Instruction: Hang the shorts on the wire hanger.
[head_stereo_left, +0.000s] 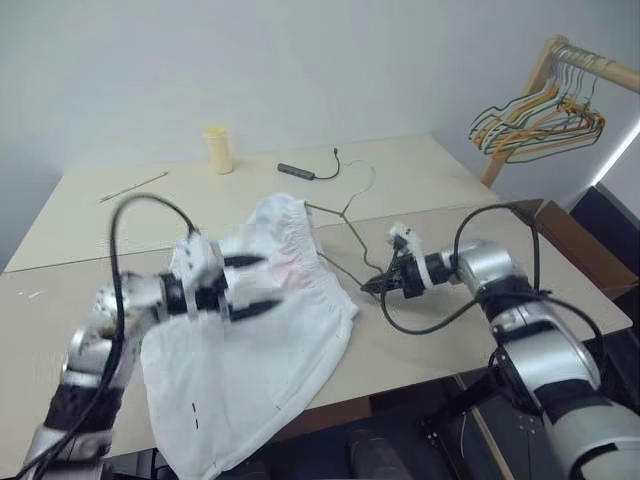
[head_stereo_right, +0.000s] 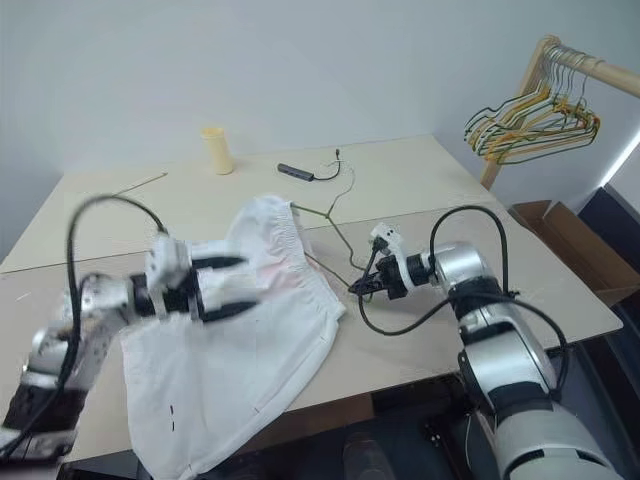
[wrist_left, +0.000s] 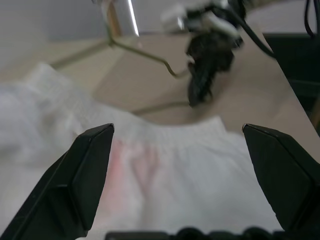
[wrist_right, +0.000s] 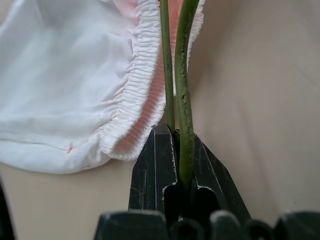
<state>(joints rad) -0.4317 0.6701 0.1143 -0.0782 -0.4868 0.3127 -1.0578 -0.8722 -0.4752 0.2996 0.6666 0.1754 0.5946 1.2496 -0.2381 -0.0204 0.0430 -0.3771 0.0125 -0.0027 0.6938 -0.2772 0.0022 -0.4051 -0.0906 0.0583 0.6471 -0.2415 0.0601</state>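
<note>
Shorts (head_stereo_left: 250, 350) spread on table (head_stereo_left: 420, 180) beneath wide-open left gripper (head_stereo_left: 255, 286). Right gripper (head_stereo_left: 375, 285), just beside the waistband, pinches wire hanger (head_stereo_left: 345, 225); its wrist view reveals two wire strands clamped between fingers (wrist_right: 155, 165).

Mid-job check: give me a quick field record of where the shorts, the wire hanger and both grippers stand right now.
shorts: white shorts spread on the table, waistband end toward the hanger
wire hanger: wire hanger lies on the table, one end reaching into the waistband opening, hook toward the far side
right gripper: right gripper jaws shut on the hanger wire beside the waistband
left gripper: left gripper jaws open, over the shorts, holding nothing
task status: shorts not yet hung
other: cup, spare hangers on rack
</note>
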